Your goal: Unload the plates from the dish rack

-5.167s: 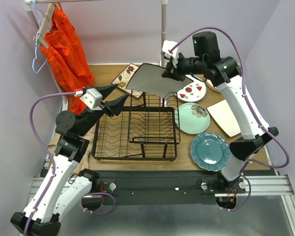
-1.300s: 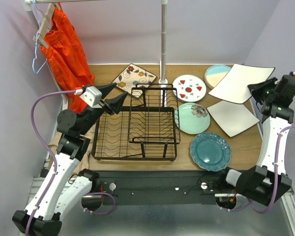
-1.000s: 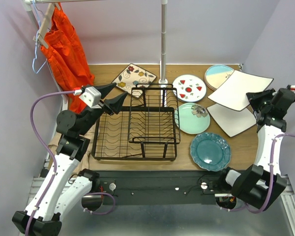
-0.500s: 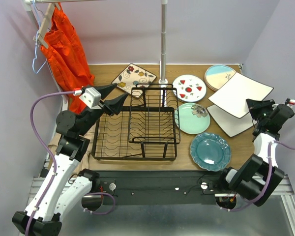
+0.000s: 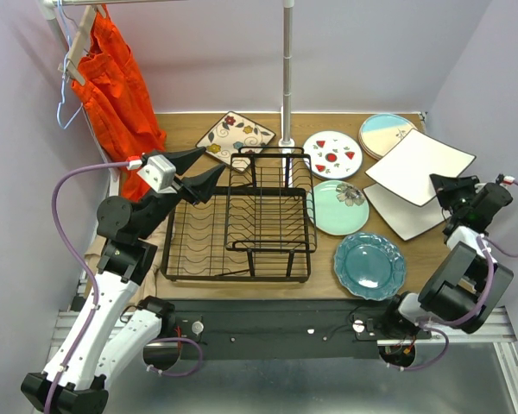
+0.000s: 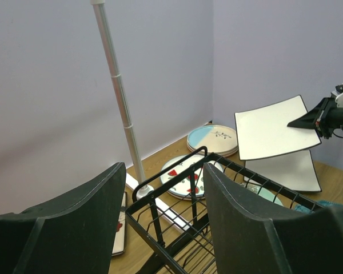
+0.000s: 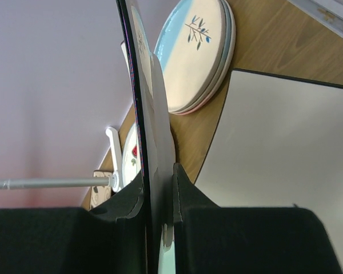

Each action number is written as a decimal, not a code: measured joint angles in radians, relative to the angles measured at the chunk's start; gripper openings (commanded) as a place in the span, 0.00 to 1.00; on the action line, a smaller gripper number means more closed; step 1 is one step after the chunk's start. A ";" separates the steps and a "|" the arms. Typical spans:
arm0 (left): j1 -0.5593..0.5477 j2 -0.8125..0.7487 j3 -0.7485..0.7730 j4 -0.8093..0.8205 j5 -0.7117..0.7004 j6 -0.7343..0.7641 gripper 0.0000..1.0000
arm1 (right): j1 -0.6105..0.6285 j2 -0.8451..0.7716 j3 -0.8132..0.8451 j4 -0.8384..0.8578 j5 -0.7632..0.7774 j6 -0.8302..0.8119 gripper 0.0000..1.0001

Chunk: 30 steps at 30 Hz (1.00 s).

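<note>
The right gripper [image 5: 443, 184] pinches the white square plate [image 5: 419, 164] by its edge. It should lay it flat, gently, on the plate below [image 5: 401, 216]. The left gripper [image 5: 214, 160] is partly open, empty.

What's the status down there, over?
Right fingers shut on white square plate, tilted above second square plate. Left fingers open, empty, by dish rack. Rack holds no plates. Nothing blocking.

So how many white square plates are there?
2. The held white square plate is clamped in the right gripper; the second white square plate lies flat on the table, partly beneath it.
</note>
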 measured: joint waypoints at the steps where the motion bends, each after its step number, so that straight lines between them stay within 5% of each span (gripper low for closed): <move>1: 0.000 0.000 0.000 0.000 0.000 0.000 0.65 | 0.000 0.010 0.000 0.003 -0.001 0.000 0.01; 30: 0.000 -0.013 0.000 0.000 0.000 0.000 0.66 | -0.036 0.207 -0.038 0.060 0.005 0.028 0.01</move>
